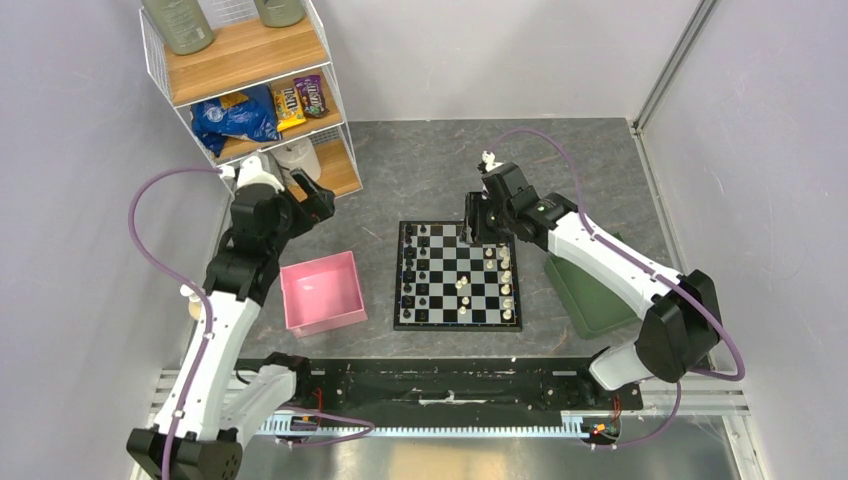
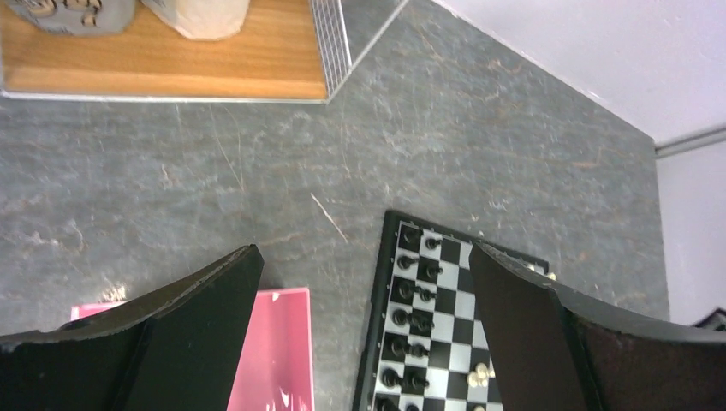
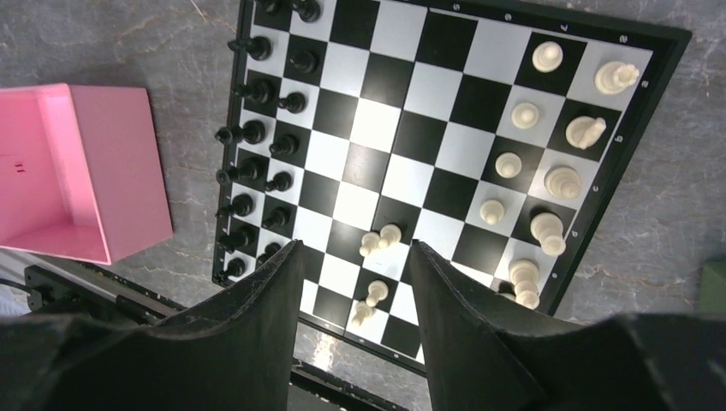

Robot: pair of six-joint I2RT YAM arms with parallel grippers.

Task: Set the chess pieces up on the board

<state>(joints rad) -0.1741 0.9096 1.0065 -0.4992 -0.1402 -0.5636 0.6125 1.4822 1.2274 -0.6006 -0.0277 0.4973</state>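
Note:
The board (image 1: pixel 447 264) lies mid-table. Black chess pieces (image 3: pixel 257 133) fill its two left columns. White chess pieces (image 3: pixel 548 180) stand along its right side, and a few white pawns (image 3: pixel 379 238) sit loose near the middle of the board's near end. My right gripper (image 3: pixel 353 248) hovers over the board's far right part (image 1: pixel 483 225); it is open with nothing between its fingers (image 3: pixel 257 317). My left gripper (image 2: pixel 364 257) is open and empty, held high to the left of the board (image 2: pixel 451 295), beyond the pink tray.
A pink square tray (image 1: pixel 322 292) sits left of the board and a green tray (image 1: pixel 590 295) lies right of it under the right arm. A wire-and-wood shelf (image 1: pixel 250 80) with snacks and bottles stands at the back left. Walls close in on both sides.

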